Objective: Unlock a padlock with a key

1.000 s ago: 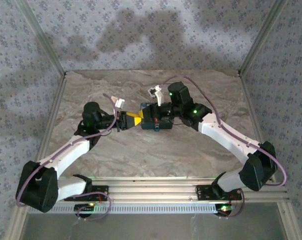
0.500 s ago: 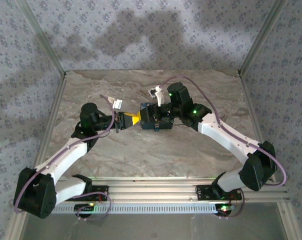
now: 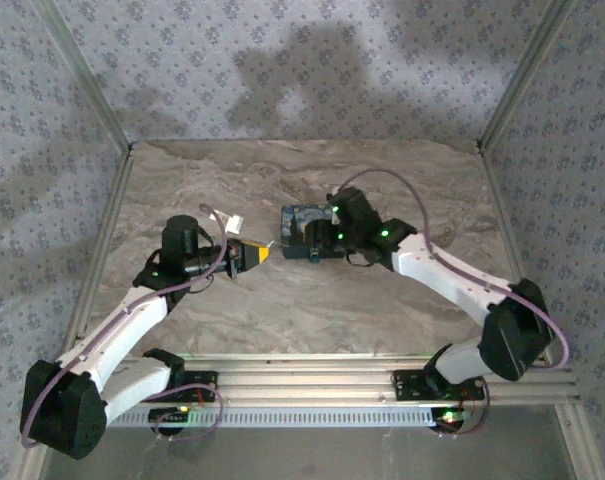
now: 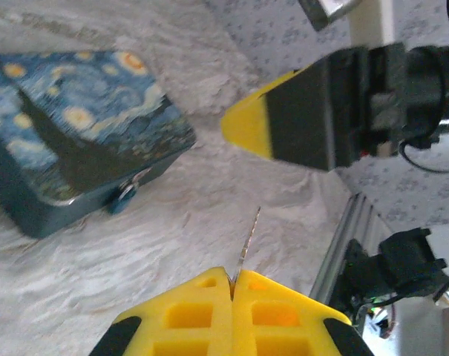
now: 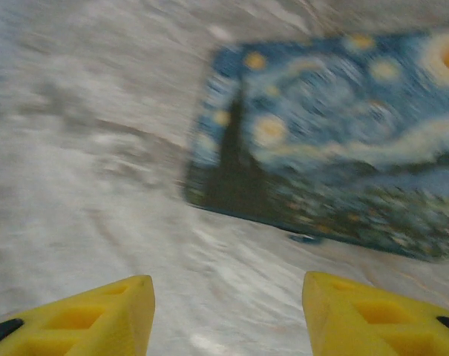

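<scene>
Your left gripper sits left of the table's middle, aimed right at the padlock and well short of touching it. In the left wrist view its yellow fingertips are pressed flat together, with a thin pale metal sliver sticking out of the seam between them. That sliver reads as the blade of the key, seen edge on and pointing at the open marble between the two grippers. The key's head is hidden between the pads, so you cannot confirm its colour.

The tin box lies flat on the marble just far of the table's centre, its swirling night-sky face up and its dark sides showing. A small blue padlock sits low on the near side.

Your right gripper is at the box's right near corner. Its two yellow fingers stand well apart with only bare marble between them, gripping nothing, and the box lies just beyond their tips. That view is blurred, but neither finger touches the box.
</scene>
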Tool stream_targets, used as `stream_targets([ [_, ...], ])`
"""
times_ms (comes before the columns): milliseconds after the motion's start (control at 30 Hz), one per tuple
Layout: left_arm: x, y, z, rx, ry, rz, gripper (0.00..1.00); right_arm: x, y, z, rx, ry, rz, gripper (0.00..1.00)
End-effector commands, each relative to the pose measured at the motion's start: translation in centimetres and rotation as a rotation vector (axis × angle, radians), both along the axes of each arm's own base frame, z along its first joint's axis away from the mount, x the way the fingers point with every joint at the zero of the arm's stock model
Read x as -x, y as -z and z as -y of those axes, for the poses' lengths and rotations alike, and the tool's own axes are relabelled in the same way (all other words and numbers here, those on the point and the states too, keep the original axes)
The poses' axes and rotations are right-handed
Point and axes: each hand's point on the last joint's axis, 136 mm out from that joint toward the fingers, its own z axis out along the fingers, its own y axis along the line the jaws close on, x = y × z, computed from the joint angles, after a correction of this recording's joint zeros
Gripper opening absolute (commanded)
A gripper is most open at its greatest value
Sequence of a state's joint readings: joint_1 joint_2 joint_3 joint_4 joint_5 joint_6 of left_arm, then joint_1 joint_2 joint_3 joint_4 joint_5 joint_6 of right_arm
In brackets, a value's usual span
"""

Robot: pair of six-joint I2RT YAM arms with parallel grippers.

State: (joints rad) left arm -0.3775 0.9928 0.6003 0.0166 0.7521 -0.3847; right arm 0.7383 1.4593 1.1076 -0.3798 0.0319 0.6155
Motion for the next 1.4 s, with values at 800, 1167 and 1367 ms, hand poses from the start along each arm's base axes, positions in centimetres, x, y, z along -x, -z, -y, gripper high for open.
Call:
stream_targets([
  [800,1.8,4.0,-2.0,-0.078,-0.056,-0.057,0.00,-2.2,12.8,-1.1,0.360,0.256,0.005,0.50],
  [1167,2.0,4.1,-1.9,-0.071,-0.048,-0.062,0.00,-3.8,12.6,-1.4,0.339,0.286,0.019,0.45],
  [1367,2.1,4.3,-1.9,-0.071,-0.049,-0.064,0.00,-4.1,13.0,-1.9,0.333,0.256,0.007,0.18],
])
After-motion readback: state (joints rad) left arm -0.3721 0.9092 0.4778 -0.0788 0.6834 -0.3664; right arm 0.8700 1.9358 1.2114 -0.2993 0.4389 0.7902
